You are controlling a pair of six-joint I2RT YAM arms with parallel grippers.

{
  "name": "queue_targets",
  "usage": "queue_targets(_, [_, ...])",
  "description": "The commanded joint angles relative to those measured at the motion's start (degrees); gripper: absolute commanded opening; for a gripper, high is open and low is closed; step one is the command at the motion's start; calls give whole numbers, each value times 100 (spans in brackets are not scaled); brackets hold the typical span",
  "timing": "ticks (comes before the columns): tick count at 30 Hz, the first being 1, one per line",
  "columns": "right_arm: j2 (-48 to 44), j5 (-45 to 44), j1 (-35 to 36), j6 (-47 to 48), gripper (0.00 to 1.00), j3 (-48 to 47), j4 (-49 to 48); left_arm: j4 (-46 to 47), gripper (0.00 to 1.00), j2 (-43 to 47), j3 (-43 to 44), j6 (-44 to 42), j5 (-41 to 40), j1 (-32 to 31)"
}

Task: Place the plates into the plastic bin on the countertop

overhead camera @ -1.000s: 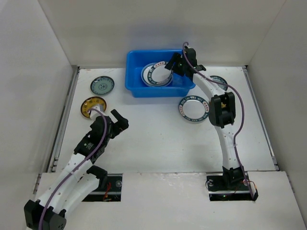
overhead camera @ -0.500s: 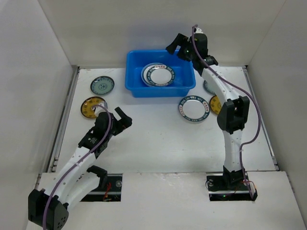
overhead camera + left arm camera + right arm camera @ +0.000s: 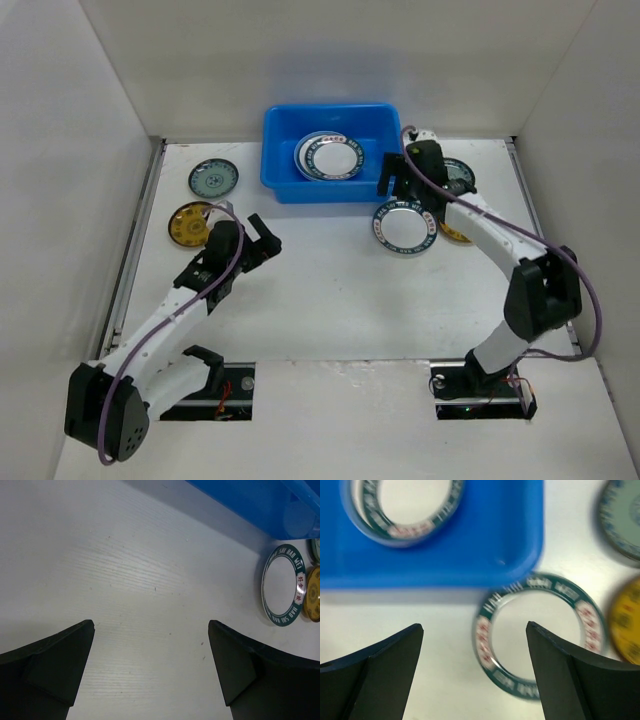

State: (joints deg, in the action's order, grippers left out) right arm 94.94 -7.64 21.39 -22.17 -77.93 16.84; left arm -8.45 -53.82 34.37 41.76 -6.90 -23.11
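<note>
One bin (image 3: 330, 190), two teal plates (image 3: 213, 179) (image 3: 462, 173), two yellow plates (image 3: 190, 222) (image 3: 450, 235), at least two dark-rimmed plates (image 3: 330, 157) (image 3: 403, 228).

You see the white plate (image 3: 283, 585) beside the blue bin (image 3: 260, 502): its dark green rim reads "SHI HAO WEI"; the red characters are too small to read.

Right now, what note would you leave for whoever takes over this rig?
The left gripper is open and empty, over bare countertop.
The right gripper is open and empty, by the green-rimmed white plate lying on the countertop beside the blue bin.
Done: a matching rimmed plate lies in the bin, perhaps on top of another.
Left: the green-rimmed white plate, the left teal plate, the left yellow plate, the right teal plate and the right yellow plate.
</note>
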Motion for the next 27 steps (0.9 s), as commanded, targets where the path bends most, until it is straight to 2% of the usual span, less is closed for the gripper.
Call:
queue_targets(1, [-887, -1412, 606, 1073, 90, 619, 55, 440, 100, -294, 456, -255, 65, 31])
queue_targets(6, [-1223, -2390, 1319, 1268, 90, 1218, 372, 616, 100, -603, 588, -309, 144, 22])
queue_targets(11, [-925, -2935, 1863, 1496, 89, 1544, 487, 722, 100, -726, 571, -300, 224, 31])
queue_targets(16, [-126, -3586, 2303, 2163, 89, 1308, 452, 713, 100, -612, 439, -309, 215, 66])
queue_targets(27, [1061, -4000, 2541, 2877, 86, 771, 417, 502, 100, -76, 158, -317, 224, 382])
